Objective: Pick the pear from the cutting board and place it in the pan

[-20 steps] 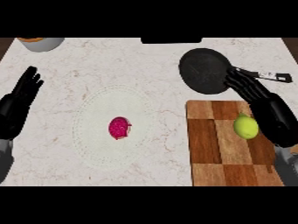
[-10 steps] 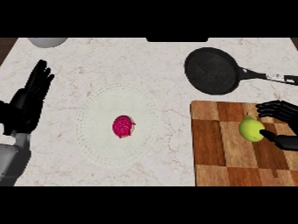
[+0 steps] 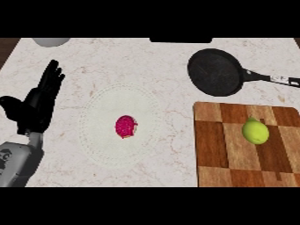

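So the biggest thing in shot was the pale marble bench, which filled pretty much the whole view. On its right side sat a wooden cutting board with a checkered pattern of light and dark blocks, running off the lower edge of the view.

In the middle of the bench was a round white plate, kind of hard to pick out against the marble. Up and to the right of it, just beyond the far edge of the board, was a black pan, with its handle sticking out to the right. The pan had nothing in it.

Over on the left, the grey forearm came in from the bottom corner, with the left hand held up beside the plate. Its fingers were straight and spread a little, pointing away from the robot, the thumb stuck out to the side, and it held nothing.

The pear, yellow-green, was lying on the cutting board, about midway across and toward the board's far edge, well apart from the hand and nearer to the pan.

A small pink fruit sat about dead centre on the plate; couldn't tell what kind. Last, a pale bowl was half cut off at the top left corner of the bench.
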You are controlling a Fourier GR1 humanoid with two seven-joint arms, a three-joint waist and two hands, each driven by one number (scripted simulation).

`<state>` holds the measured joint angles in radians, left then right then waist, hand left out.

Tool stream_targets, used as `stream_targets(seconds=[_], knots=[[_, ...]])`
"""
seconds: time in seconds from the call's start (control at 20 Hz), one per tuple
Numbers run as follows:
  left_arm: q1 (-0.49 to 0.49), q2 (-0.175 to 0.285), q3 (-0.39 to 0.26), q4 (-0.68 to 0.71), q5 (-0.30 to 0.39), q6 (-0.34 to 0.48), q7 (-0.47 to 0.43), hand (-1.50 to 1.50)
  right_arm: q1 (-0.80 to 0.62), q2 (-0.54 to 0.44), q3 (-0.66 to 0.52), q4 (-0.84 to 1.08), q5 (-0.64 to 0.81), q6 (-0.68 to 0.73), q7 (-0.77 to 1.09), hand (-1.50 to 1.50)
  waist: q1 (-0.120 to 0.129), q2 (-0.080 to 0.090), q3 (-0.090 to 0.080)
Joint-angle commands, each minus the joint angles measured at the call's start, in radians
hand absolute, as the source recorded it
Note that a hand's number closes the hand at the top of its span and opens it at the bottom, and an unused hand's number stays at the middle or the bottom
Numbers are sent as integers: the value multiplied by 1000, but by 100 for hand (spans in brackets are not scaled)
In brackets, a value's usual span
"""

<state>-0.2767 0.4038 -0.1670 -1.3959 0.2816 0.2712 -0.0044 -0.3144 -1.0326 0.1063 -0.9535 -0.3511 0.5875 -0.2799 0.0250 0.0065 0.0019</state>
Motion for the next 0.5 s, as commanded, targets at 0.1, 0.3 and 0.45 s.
stream_targets(seconds=[0.1,0.3,0.45], knots=[[-24,-24,-24,13,-33,-2,-14,0,-204,-143,64,94,130,227,53,-150,33,10,-1],[-54,-25,-8,5,-27,-2,41,0,-420,-63,84,213,208,264,115,-150,36,8,-1],[-19,-18,-2,-65,-26,-1,72,0,-473,24,122,256,334,201,48,-150,31,4,0]])
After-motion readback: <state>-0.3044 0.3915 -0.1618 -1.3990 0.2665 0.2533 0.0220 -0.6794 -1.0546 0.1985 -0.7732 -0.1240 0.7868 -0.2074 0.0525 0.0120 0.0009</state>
